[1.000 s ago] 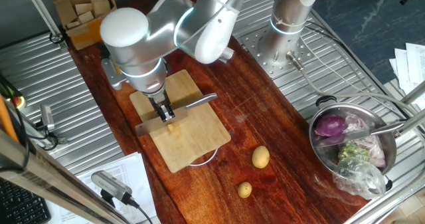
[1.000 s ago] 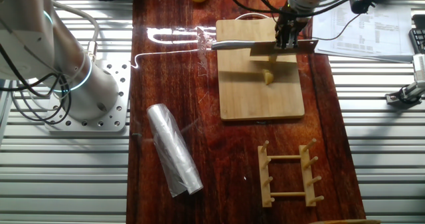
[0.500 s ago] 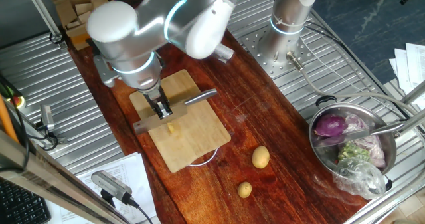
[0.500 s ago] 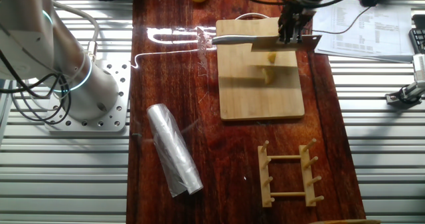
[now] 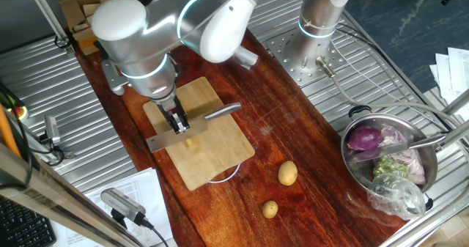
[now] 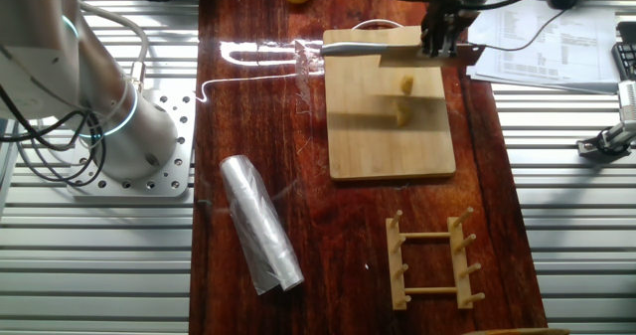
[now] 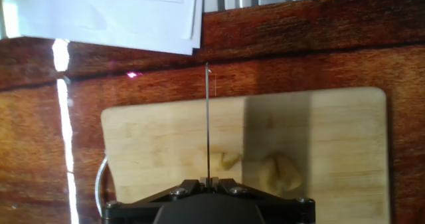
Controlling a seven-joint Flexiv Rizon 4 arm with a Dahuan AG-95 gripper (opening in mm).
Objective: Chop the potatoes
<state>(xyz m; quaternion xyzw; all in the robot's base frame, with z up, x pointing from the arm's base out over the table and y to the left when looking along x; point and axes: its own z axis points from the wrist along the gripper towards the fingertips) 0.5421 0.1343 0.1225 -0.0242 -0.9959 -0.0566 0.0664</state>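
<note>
My gripper (image 5: 178, 122) is shut on a cleaver (image 5: 170, 138) and holds it over the far end of the wooden cutting board (image 5: 216, 157). The cleaver's handle (image 5: 222, 111) sticks out sideways. In the hand view the blade (image 7: 207, 117) shows edge-on as a thin line above the board (image 7: 153, 137). Two small pale-yellow potato chunks (image 7: 229, 161) (image 7: 279, 171) lie on the board just right of the blade line. In the other fixed view the gripper (image 6: 439, 43) holds the blade (image 6: 402, 57) at the board's top edge, with the chunks (image 6: 406, 83) (image 6: 401, 114) below it.
Two whole potatoes (image 5: 287, 173) (image 5: 270, 209) lie on the dark wooden table. A steel pot (image 5: 356, 172) with vegetables stands at the right. A plastic roll (image 6: 260, 226) and a wooden rack (image 6: 432, 260) lie beyond the board. Papers (image 7: 106, 11) lie past the table's edge.
The gripper has lifted the cleaver off the board. A second chunk that the blade covered now shows.
</note>
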